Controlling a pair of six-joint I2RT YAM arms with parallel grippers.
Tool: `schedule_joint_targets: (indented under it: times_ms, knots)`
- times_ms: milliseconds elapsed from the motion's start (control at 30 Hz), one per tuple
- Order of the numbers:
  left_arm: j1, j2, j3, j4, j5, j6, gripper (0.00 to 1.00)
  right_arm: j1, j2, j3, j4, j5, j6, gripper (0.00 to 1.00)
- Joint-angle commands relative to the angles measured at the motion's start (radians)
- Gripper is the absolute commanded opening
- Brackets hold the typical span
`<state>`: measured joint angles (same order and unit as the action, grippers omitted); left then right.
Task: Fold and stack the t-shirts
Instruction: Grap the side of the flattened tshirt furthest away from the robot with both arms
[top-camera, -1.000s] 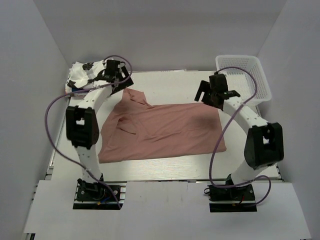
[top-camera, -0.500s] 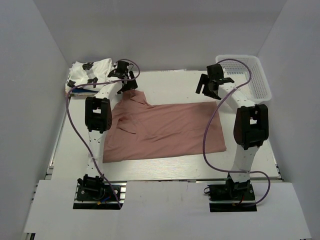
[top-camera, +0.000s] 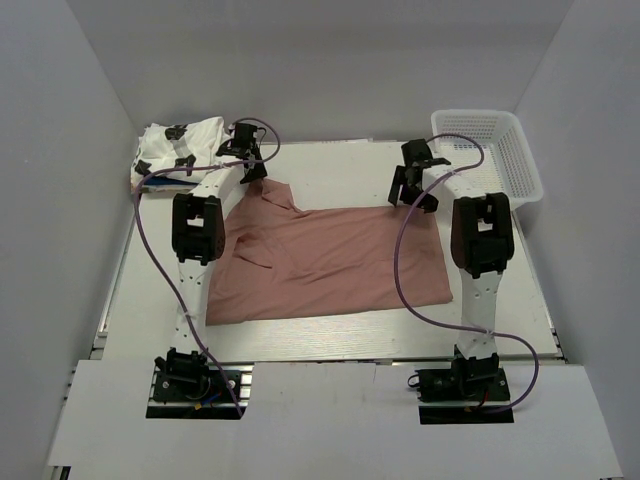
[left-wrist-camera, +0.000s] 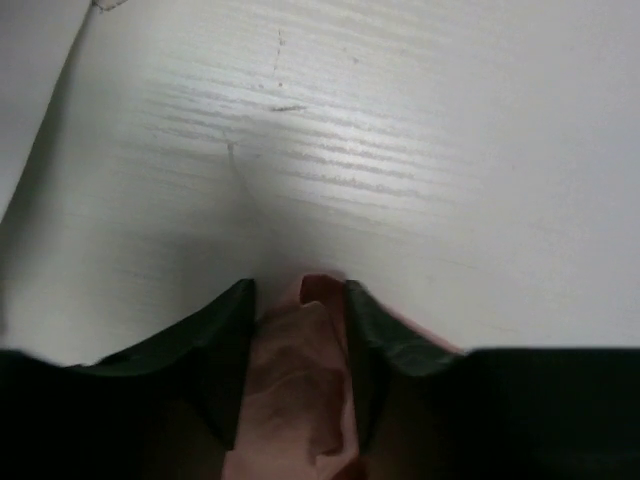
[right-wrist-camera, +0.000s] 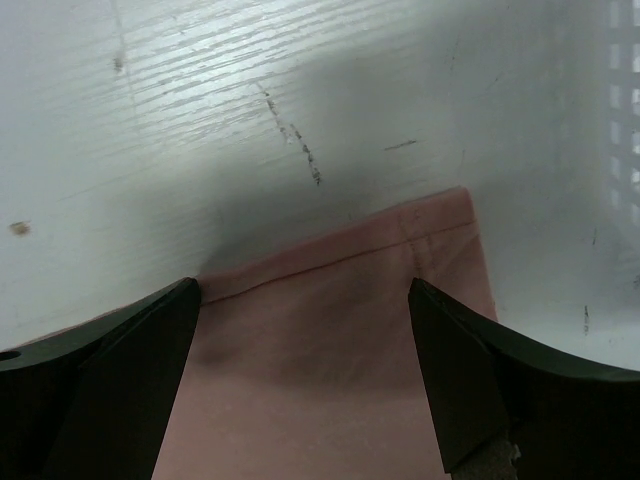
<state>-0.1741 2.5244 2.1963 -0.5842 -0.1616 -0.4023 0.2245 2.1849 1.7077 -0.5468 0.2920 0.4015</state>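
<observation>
The dusty-pink t-shirt (top-camera: 330, 260) lies spread flat across the middle of the table. My left gripper (top-camera: 255, 172) is down at its far left corner, by the neck. In the left wrist view, bunched pink cloth (left-wrist-camera: 295, 380) fills the gap of the left gripper (left-wrist-camera: 298, 300), and both fingers press on it. My right gripper (top-camera: 408, 192) hangs open over the shirt's far right corner. Its wide-apart fingers straddle the hemmed edge of the pink t-shirt (right-wrist-camera: 340, 330) in the right gripper (right-wrist-camera: 305, 290) view. A folded white t-shirt with black print (top-camera: 175, 145) sits at the far left corner.
A white plastic mesh basket (top-camera: 480, 116) stands at the far right, close to the right arm. White walls close in the table on the left, right and back. Bare table (left-wrist-camera: 400, 150) lies beyond the shirt's far edge.
The left gripper came down onto the pink shirt's far left corner and its fingers closed on the cloth. The right gripper came down over the far right corner, staying open.
</observation>
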Motion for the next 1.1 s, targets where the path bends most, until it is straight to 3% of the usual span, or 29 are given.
schedule_joint_targets:
  times_ms: [0, 33, 100, 133, 267, 467, 700, 733, 800, 1067]
  knots:
    - [0.01, 0.036, 0.026, -0.006, 0.042, -0.006, 0.44, -0.002, 0.024, 0.059, -0.021, 0.067, 0.072, 0.9]
    - [0.01, 0.036, 0.026, -0.017, 0.051, -0.006, 0.36, -0.005, 0.041, 0.066, -0.022, 0.078, 0.08, 0.9]
    - [0.01, 0.036, 0.011, -0.017, 0.051, -0.006, 0.06, -0.005, 0.052, 0.072, -0.028, 0.091, 0.103, 0.9]
    - [0.01, 0.022, -0.003, -0.017, 0.051, -0.006, 0.0, -0.005, 0.053, 0.076, -0.042, 0.091, 0.121, 0.9]
    - [0.01, -0.051, -0.128, 0.059, 0.051, 0.016, 0.0, -0.002, 0.069, 0.069, -0.042, 0.093, 0.164, 0.9]
    - [0.01, -0.122, -0.173, 0.078, 0.051, 0.036, 0.0, -0.002, 0.076, 0.066, -0.035, 0.11, 0.217, 0.89]
    - [0.01, -0.199, -0.263, 0.161, 0.071, 0.069, 0.0, 0.003, 0.076, 0.05, -0.05, 0.105, 0.218, 0.56]
    - [0.01, -0.199, -0.273, 0.161, 0.071, 0.069, 0.0, 0.007, 0.053, 0.034, -0.041, 0.105, 0.217, 0.46]
    - [0.01, -0.237, -0.299, 0.185, 0.071, 0.069, 0.0, 0.01, 0.026, -0.003, -0.009, 0.098, 0.208, 0.35]
    - [0.01, -0.47, -0.568, 0.314, 0.08, 0.069, 0.0, 0.03, -0.039, -0.023, 0.016, 0.119, 0.161, 0.18]
